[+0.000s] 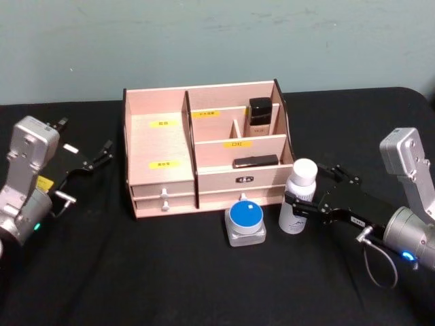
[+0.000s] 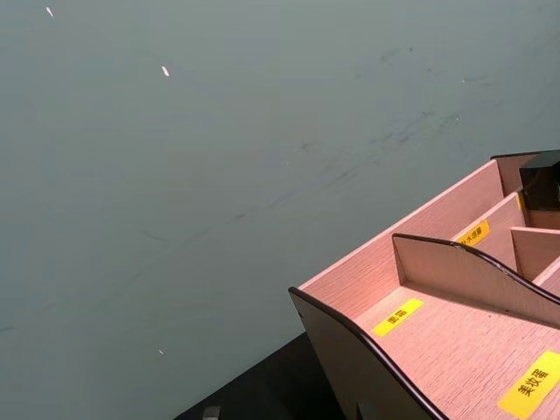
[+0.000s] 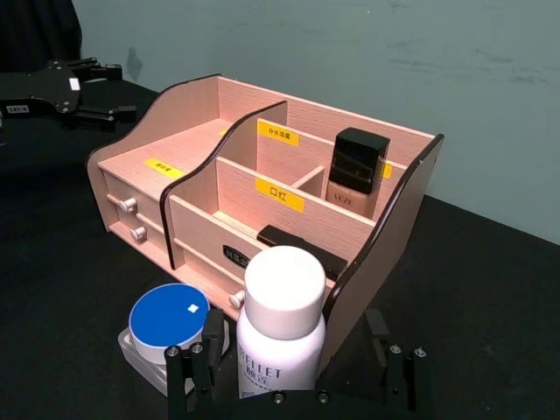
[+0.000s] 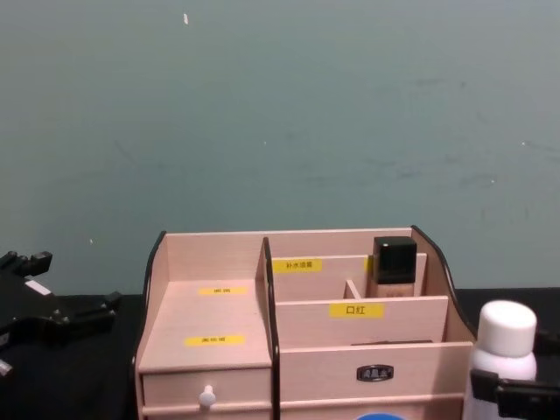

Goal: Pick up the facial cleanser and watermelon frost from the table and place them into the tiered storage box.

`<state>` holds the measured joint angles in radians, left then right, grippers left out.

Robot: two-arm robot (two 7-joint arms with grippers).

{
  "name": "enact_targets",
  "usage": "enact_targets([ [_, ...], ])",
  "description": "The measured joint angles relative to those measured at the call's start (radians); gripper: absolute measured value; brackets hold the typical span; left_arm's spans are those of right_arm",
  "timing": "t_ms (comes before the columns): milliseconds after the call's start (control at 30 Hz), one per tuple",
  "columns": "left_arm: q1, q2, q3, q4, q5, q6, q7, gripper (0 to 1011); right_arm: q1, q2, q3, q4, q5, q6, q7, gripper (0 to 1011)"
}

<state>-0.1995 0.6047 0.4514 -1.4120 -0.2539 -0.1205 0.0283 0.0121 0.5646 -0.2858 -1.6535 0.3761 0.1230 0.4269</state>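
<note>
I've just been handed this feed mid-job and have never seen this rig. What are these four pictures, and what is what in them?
It is a two-armed robot at a black table. The head view looks down on the table, the chest view looks across it from lower down, and each wrist view comes from a camera on that arm. The wooden tiered storage box stands in the middle, already holding a black-capped bottle. In front of it stand a blue-lidded jar and a white bottle. The right gripper has a finger on each side of the white bottle, not closed on it. The left gripper hangs open to the box's left. Nothing is held.
</note>
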Motion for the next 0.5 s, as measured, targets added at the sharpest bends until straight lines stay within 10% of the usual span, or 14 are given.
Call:
enact_targets([
  [500,0.0,0.0,0.0,0.0,0.0,0.0,0.0,1009,0.041,-0.016,-0.023,0.05,-0.001,-0.01,0.011,1000],
])
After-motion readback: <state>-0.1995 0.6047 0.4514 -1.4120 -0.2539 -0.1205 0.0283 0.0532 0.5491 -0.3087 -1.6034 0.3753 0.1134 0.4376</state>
